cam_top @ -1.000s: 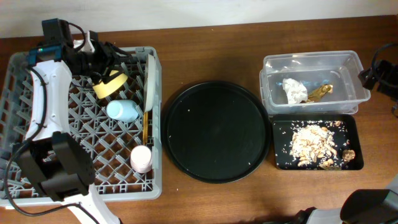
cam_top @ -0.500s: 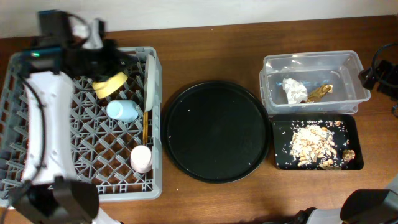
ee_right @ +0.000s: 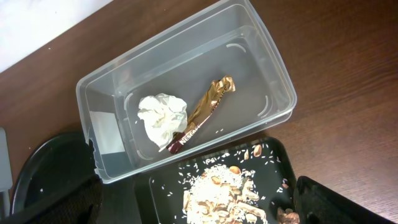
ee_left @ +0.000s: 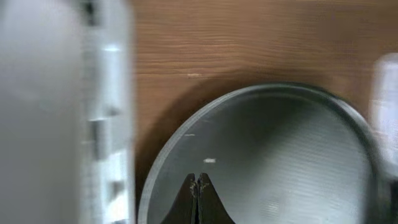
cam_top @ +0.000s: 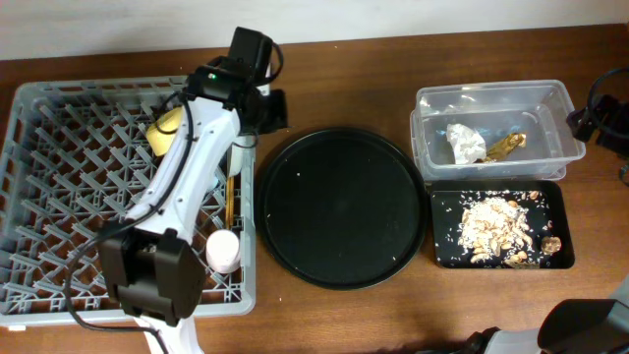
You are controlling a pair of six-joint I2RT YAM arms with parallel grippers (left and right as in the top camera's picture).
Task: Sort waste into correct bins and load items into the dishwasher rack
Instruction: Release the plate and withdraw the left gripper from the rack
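Observation:
The grey dishwasher rack fills the left side and holds the yellow bowl, a pink cup and the chopsticks. My left arm reaches across the rack. Its gripper is shut on nothing, above the back-left rim of the round black tray. The clear tub holds a white tissue and a gold wrapper. Food scraps lie in the shallow black tray. By the tub's right end my right gripper stands wide open and empty.
The big round black tray lies between the rack and the bins, with a few crumbs on it. My right arm shows only at the right edge in the overhead view. Bare brown table runs along the back and front.
My left gripper has shut empty. The arm has swung right from the rack's back right part to the round tray's edge. The yellow bowl stays in the rack. My right arm has not moved.

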